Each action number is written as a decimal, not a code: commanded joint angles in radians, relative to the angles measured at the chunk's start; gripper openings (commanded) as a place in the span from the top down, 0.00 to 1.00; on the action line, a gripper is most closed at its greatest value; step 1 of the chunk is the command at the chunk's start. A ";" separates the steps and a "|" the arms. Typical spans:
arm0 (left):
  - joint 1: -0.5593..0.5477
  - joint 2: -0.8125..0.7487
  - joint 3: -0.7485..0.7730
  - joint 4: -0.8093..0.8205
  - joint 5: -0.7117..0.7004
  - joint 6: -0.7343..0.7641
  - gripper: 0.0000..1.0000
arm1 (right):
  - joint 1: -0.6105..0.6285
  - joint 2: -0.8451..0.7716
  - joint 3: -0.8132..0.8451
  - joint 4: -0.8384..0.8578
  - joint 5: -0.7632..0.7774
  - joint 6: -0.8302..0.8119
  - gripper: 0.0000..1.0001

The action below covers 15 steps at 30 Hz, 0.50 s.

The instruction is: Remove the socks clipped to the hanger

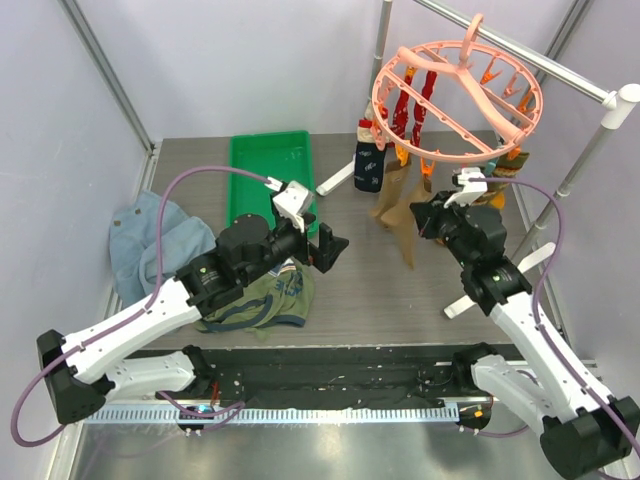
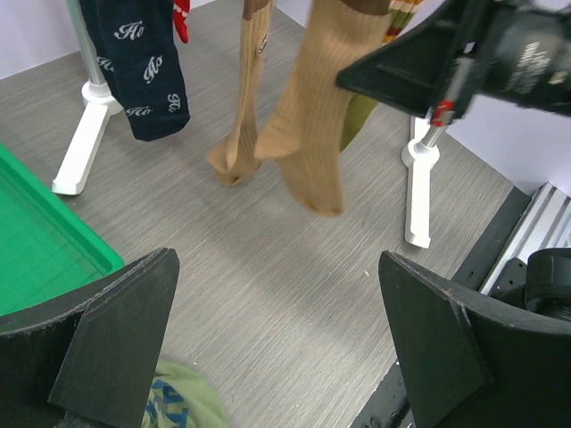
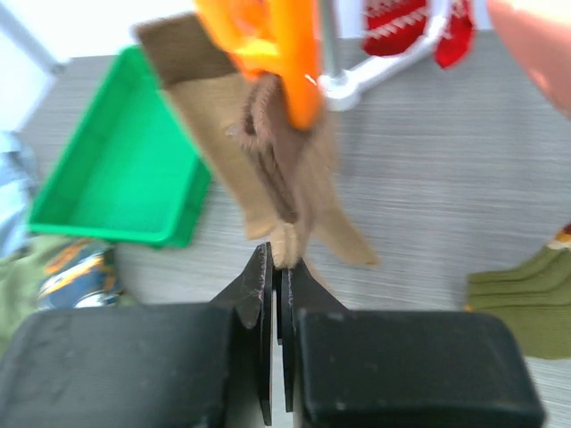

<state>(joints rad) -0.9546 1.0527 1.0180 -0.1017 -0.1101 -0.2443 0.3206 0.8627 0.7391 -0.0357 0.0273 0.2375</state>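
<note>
The salmon-pink ring hanger (image 1: 455,95) hangs by its hook from the rail. Clipped to it are a navy sock (image 1: 369,165), red socks (image 1: 410,110), tan socks (image 1: 400,215) and an olive sock (image 1: 507,165). My right gripper (image 3: 281,259) is shut on the upper part of a tan sock (image 3: 285,178), which an orange clip (image 3: 285,53) holds from above. In the top view the right gripper (image 1: 428,215) sits just right of that sock. My left gripper (image 2: 275,267) is open and empty above the table, short of the tan socks (image 2: 308,116) and navy sock (image 2: 143,71).
A green tray (image 1: 268,175) lies at the back left. An olive T-shirt (image 1: 265,300) lies under the left arm, with a pale blue denim garment (image 1: 150,245) at the left edge. The white-and-grey rail stand (image 1: 530,60) has feet on the table (image 2: 85,147).
</note>
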 commanded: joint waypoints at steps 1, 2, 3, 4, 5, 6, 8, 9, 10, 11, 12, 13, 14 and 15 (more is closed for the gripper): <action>-0.006 0.032 0.002 0.071 0.003 0.022 0.00 | -0.003 -0.089 0.080 -0.033 -0.153 0.085 0.99; -0.004 0.047 0.026 0.076 0.009 0.019 0.00 | -0.002 -0.091 0.085 -0.044 -0.170 0.098 0.99; -0.004 0.068 0.054 0.066 0.018 0.016 0.00 | -0.003 -0.096 0.091 -0.050 -0.188 0.118 0.99; -0.006 0.085 0.080 0.054 0.032 0.008 0.01 | -0.002 -0.099 0.106 -0.056 -0.214 0.150 0.99; -0.004 0.119 0.127 0.039 0.050 -0.012 0.01 | -0.003 -0.097 0.115 -0.073 -0.228 0.167 0.99; -0.004 0.131 0.143 0.042 0.059 -0.021 0.01 | -0.003 -0.099 0.123 -0.078 -0.239 0.183 0.99; -0.015 0.170 0.180 0.051 0.052 -0.038 0.02 | -0.003 -0.108 0.138 -0.076 -0.268 0.235 0.99; -0.021 0.182 0.188 0.060 0.032 -0.039 0.02 | -0.003 -0.110 0.143 -0.072 -0.274 0.249 0.99; -0.038 0.199 0.194 0.071 0.021 -0.038 0.02 | -0.003 -0.113 0.146 -0.067 -0.282 0.269 0.99; -0.044 0.211 0.197 0.097 0.009 -0.038 0.02 | -0.003 -0.120 0.146 -0.053 -0.296 0.299 0.99; -0.052 0.242 0.203 0.106 -0.006 -0.029 0.02 | -0.003 -0.117 0.144 -0.047 -0.305 0.318 0.99; -0.061 0.259 0.209 0.140 -0.011 -0.029 0.02 | -0.002 -0.119 0.146 -0.044 -0.316 0.330 0.99; -0.064 0.274 0.215 0.146 -0.016 -0.029 0.02 | -0.003 -0.117 0.148 -0.043 -0.328 0.353 0.99; -0.070 0.306 0.229 0.151 -0.026 -0.029 0.01 | -0.003 -0.122 0.148 -0.043 -0.326 0.364 0.99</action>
<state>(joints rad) -1.0008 1.2926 1.1877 -0.0528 -0.0944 -0.2661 0.3206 0.7589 0.8436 -0.1135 -0.2359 0.4980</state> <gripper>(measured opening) 0.985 0.040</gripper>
